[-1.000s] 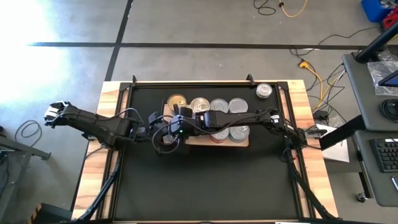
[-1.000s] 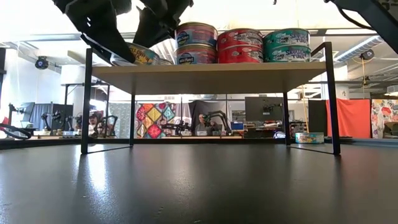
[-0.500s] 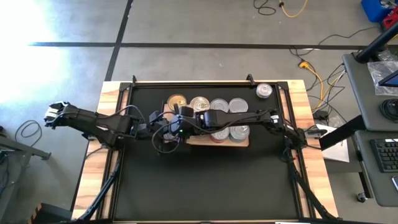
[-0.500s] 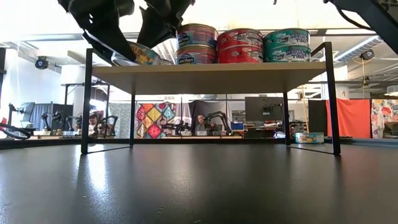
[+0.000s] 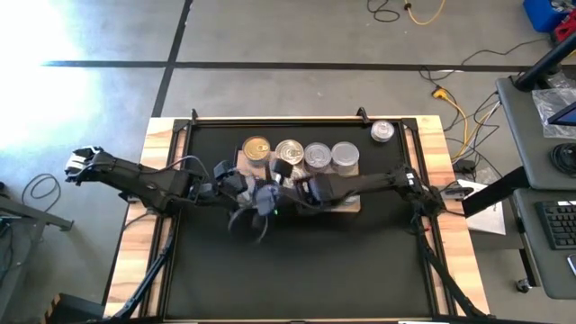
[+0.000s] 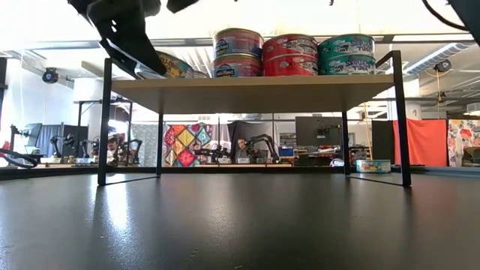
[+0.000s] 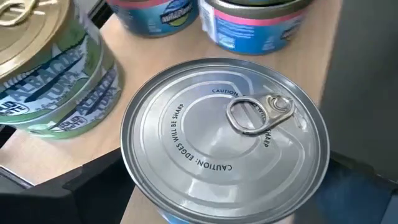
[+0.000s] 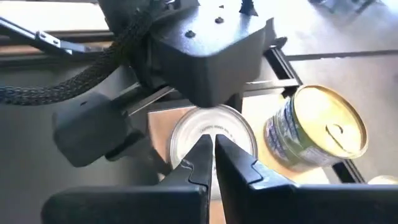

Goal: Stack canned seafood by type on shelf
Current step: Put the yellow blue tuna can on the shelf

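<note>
The shelf (image 6: 255, 90) is a pale board on black legs, and the canned seafood stands on it in stacks of two (image 6: 238, 52) (image 6: 289, 54) (image 6: 345, 54). My left gripper (image 5: 241, 191) is at the shelf's left end, closed on a silver-lidded tin (image 7: 224, 155) that looks tilted in the low view (image 6: 169, 66). A gold-lidded tin with a green label (image 7: 43, 74) stands on the board beside it. My right gripper (image 8: 211, 158) is shut and empty. It hovers near the shelf's front edge (image 5: 270, 205), pointing at the held tin. My left gripper has the silver-lidded tin between its two fingers, one on each side of the round wall (image 7: 127, 186), with the jaws spread wide. The fingers (image 7: 74, 186) slant down from the table's left. The tin is tilted at the board's left end; I cannot tell whether it touches the board.
One tin (image 5: 382, 131) lies alone on the black mat (image 5: 297, 270) at the far right, also seen low (image 6: 373, 166). The shelf's black legs (image 6: 105, 120) (image 6: 400, 120) stand on the mat. The wooden table rim (image 5: 135, 225) borders the mat.
My right gripper has moved a little, still near the middle of the shelf and staying shut. It has almost left the low view. My left gripper and its tin have kept still.
</note>
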